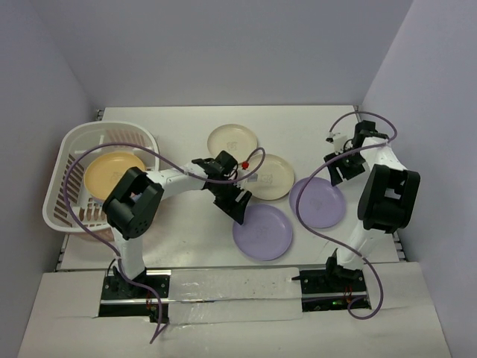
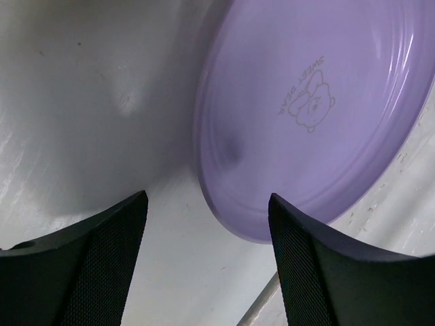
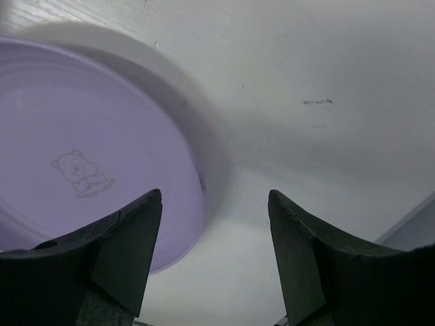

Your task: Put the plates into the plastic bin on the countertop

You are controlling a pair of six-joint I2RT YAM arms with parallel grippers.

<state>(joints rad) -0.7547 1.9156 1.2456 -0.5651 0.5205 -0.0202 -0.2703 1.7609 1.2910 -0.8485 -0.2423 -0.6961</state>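
The round, shallow lilac plastic plate [image 1: 262, 231] [image 2: 306, 102] lies flat on the plain white countertop [image 1: 186, 224], bear mark facing up, near the middle of the table. Its near rim sits in the gap ahead of the left gripper [image 1: 240, 215] [image 2: 206, 200], closer to the right-hand finger in the wrist view. The jaws of this gripper stand apart and hold nothing. Contact between a finger and the rim cannot be determined. A second round lilac plastic plate [image 1: 318, 202] [image 3: 68, 149] lies flat just to the right of the 1st. The right gripper [image 1: 339, 170] [image 3: 214, 197] hangs over its far edge, jaws apart and empty. In the wrist view the rim runs ahead of the left-hand finger, and the gap is mostly over bare countertop. 2 round cream plastic plates [image 1: 232, 139] [image 1: 270, 176] lie side by side behind the lilac pair. 1 round yellow-orange plastic plate [image 1: 113, 173] lies inside the white slotted plastic bin [image 1: 74, 145] at the left edge of the countertop, well apart from both grippers.
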